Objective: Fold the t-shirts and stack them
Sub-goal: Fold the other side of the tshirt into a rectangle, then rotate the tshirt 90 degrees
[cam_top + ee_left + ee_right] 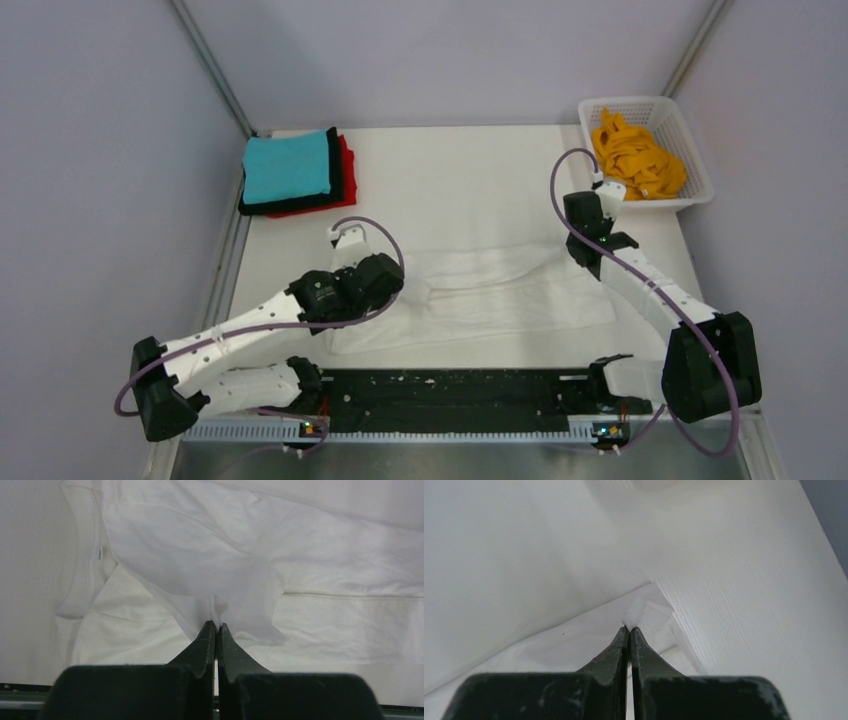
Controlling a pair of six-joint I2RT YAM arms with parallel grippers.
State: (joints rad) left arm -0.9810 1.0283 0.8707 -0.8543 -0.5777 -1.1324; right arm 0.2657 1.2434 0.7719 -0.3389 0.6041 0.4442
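The white t-shirt [500,290] lies spread across the table's middle, part folded. My left gripper [402,290] is shut on a pinch of its cloth near the left end; the left wrist view shows the gripper [216,625] holding a lifted fold of the white t-shirt [200,545]. My right gripper [592,265] is shut on the shirt's right edge; the right wrist view shows the gripper [629,628] pinching a corner of the white t-shirt [574,630]. The teal t-shirt [286,166] lies folded on the black t-shirt [336,180] and the red t-shirt [346,165] at back left. The orange t-shirt [636,158] lies crumpled in the basket.
A white plastic lattice basket [694,150] stands at the back right corner. A black strip with the arm bases [450,400] runs along the near edge. Grey walls close in the table on three sides.
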